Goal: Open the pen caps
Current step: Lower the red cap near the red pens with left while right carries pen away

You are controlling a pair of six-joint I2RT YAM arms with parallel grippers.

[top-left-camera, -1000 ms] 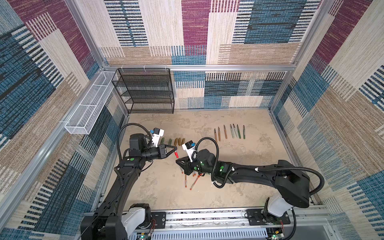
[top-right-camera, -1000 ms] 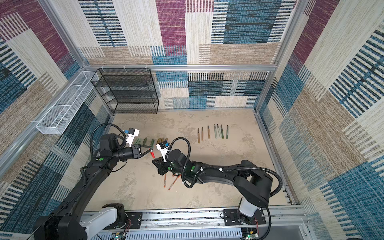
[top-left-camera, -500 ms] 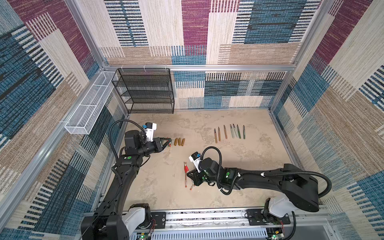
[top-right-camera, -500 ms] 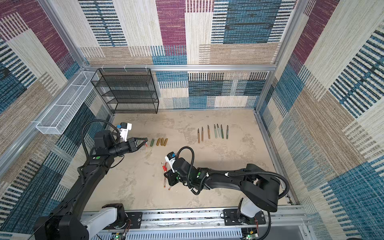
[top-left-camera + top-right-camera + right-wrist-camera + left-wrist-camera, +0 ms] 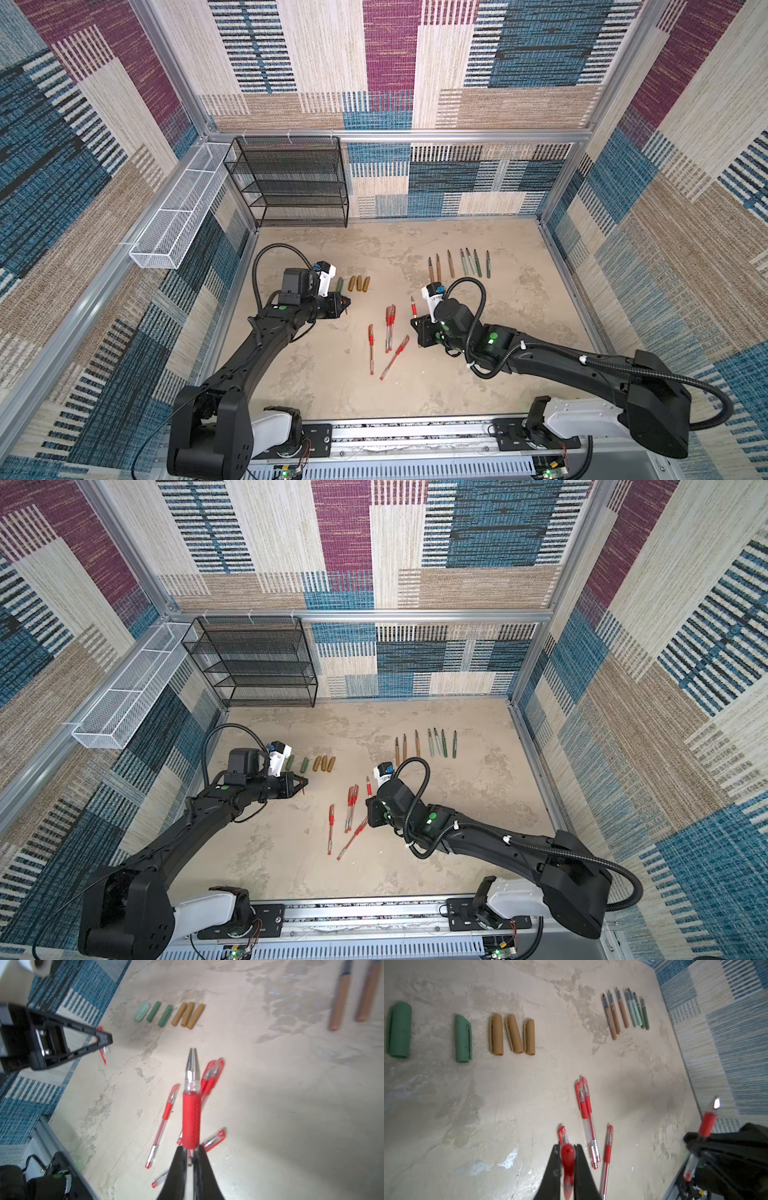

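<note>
A: What is pinched by the left pincer [image 5: 568,1148]?

B: A small red cap [image 5: 568,1160] is clamped between its pressed-together tips. An uncapped red pen [image 5: 191,1118] is gripped by the right pincer [image 5: 190,1150] just behind the rubber sleeve, with the metal point bared well ahead of the tips.

A: How is such a cap expected to handle?

B: It is judged to be light, stiff, slick plastic, with a thin clip that might be snapped by a sideways squeeze. A hold across the round body is advised, and the pen is best taken on its rubber sleeve, where slipping is less likely.

A: Where are the other caps found?

B: Gold-brown caps [image 5: 512,1035] and green caps [image 5: 463,1039] are laid in a row beside the left pincer, on the side away from the robot's base. Capped red pens [image 5: 586,1109] are left on the table [image 5: 508,1095] ahead of it, between the two pincers.
</note>
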